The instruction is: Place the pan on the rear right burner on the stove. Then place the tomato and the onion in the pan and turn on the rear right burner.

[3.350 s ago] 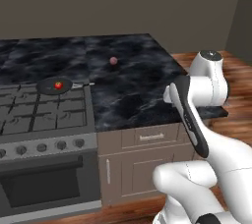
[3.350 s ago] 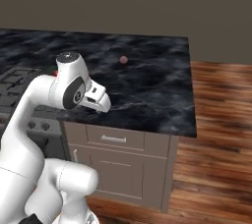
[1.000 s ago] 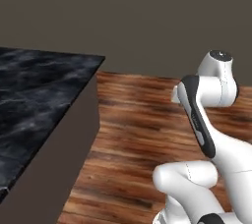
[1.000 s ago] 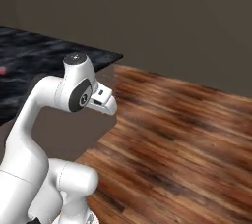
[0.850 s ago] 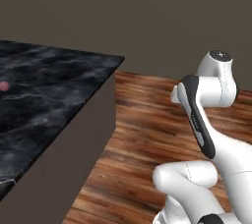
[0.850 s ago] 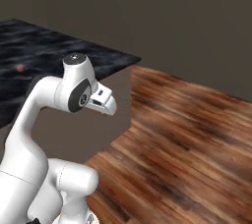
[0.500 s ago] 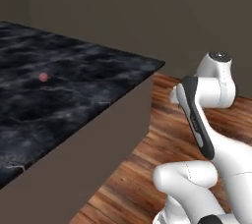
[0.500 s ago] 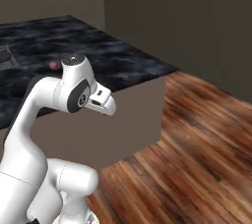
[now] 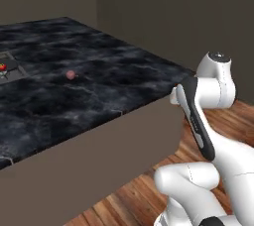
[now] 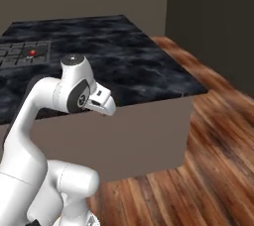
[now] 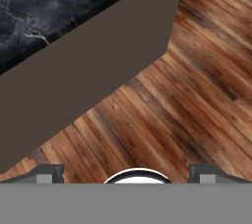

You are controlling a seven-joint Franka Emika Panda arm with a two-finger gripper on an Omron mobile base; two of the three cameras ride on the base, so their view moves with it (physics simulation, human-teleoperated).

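Observation:
The onion point(image 9: 70, 74) is a small pinkish ball lying alone on the black marble counter point(image 9: 114, 79). Further left, the bright red tomato point(image 9: 2, 66) sits at the corner of the stove point(image 9: 11, 71). From the other side the tomato point(image 10: 32, 52) rests on the stove's grates point(image 10: 15, 56); the pan under it is too dark to make out. My gripper point(image 10: 106, 106) hangs off the counter's near side, well away from both. In the hand view the gripper point(image 11: 126, 174) is open and empty, looking down at the floor.
The counter's plain brown side panel point(image 9: 99, 160) stands right in front of me. Wooden floor point(image 10: 213, 136) runs along the counter's end, and dark walls point(image 9: 173, 17) close off the room behind it.
The whole scene has swung as the base moved. The stove corner came back into view where marble showed before. The arm keeps its pose and the jaws stay open.

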